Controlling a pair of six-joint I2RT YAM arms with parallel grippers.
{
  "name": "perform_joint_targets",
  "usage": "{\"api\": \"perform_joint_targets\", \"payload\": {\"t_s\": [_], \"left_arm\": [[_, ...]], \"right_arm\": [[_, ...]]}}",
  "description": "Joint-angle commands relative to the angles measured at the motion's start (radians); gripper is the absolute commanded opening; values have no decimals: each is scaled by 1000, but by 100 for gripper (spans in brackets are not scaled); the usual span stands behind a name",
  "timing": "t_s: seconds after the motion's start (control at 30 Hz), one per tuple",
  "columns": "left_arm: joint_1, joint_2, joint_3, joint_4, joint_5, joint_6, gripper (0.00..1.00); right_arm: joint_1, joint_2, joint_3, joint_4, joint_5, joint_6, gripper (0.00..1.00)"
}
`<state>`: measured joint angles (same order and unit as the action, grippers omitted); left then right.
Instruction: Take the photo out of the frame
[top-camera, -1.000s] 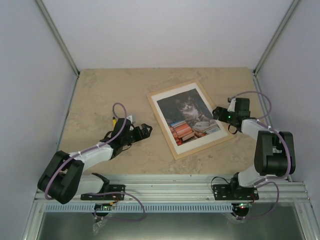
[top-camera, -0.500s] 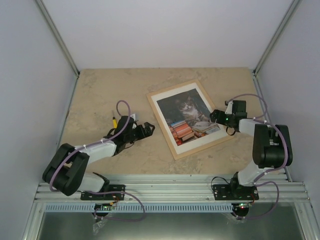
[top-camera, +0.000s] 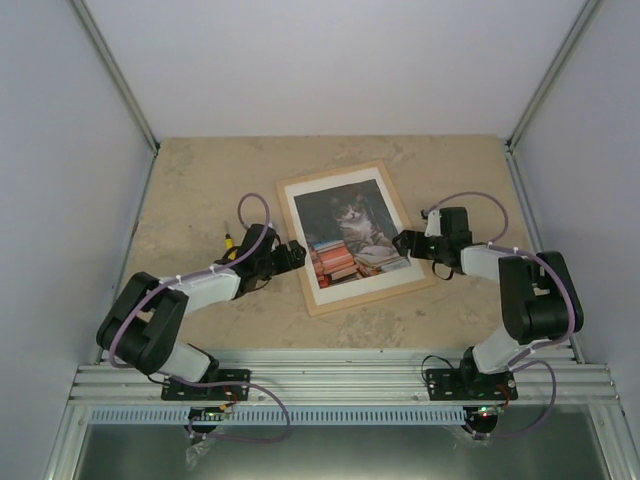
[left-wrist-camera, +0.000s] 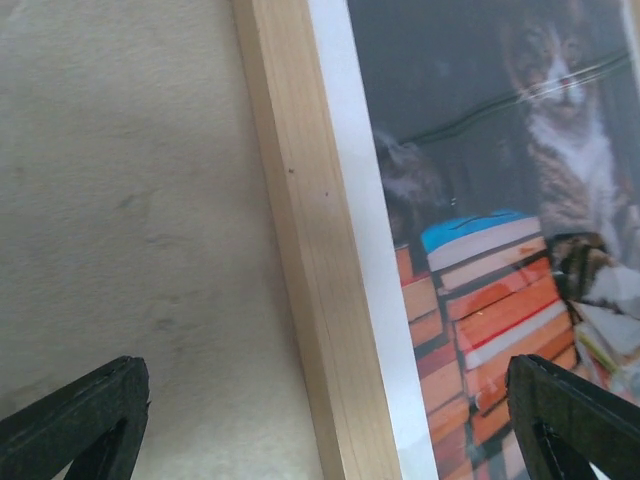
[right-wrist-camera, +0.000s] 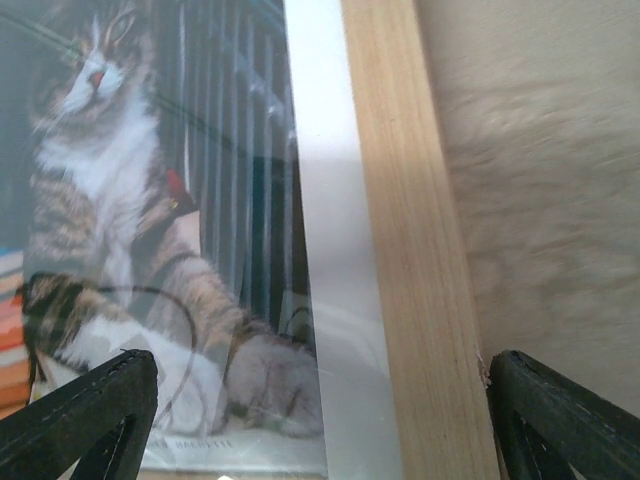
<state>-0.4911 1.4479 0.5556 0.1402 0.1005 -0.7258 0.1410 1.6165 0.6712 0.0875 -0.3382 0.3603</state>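
Pale wood frame (left-wrist-camera: 305, 280): lies flat near the middle of the table, turned a little, so that in the overhead view its long sides run roughly from 11 o'clock to 5 o'clock.
Photo (top-camera: 350, 235): inside the frame, face up, with a white border between the print and the wood. The tabby cat is toward the 12 o'clock end and the stacked orange-red books toward 7 o'clock. Glossy reflections cross it in both wrist views.
Left claw (top-camera: 292, 256): at the frame's 8 o'clock side, low over the table, fingers spread wide apart and gripping nothing. In its wrist view one fingertip is over bare table and the other over the books, with the frame's left rail between them. Whether either tip touches the surface below cannot be told.
Right claw (top-camera: 403, 243): at the frame's 3 o'clock side, fingers also wide apart, gripping nothing. In its wrist view one tip is over the print near the cat's paws and the other over bare table, with the right rail between them. Contact cannot be told here either.
Table (top-camera: 200, 180): beige, mottled like stone.
Small item (top-camera: 228, 240): yellow and black, on the table at about 10 o'clock from the left claw, looks like a screwdriver.
Walls (top-camera: 330, 70): plain white, at 9, 12 and 3 o'clock.
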Motion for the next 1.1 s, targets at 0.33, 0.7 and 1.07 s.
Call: {"api": "perform_joint_targets", "payload": {"t_s": [0.33, 0.7, 1.07], "left_arm": [[-4, 48, 127, -212, -201, 73, 89], [-3, 137, 182, -268, -202, 92, 70], [-3, 145, 195, -308, -209, 103, 54]], "right_arm": [[109, -90, -57, 17, -68, 5, 91], [167, -45, -20, -18, -12, -17, 91], [217, -27, 3, -24, -11, -33, 91]]}}
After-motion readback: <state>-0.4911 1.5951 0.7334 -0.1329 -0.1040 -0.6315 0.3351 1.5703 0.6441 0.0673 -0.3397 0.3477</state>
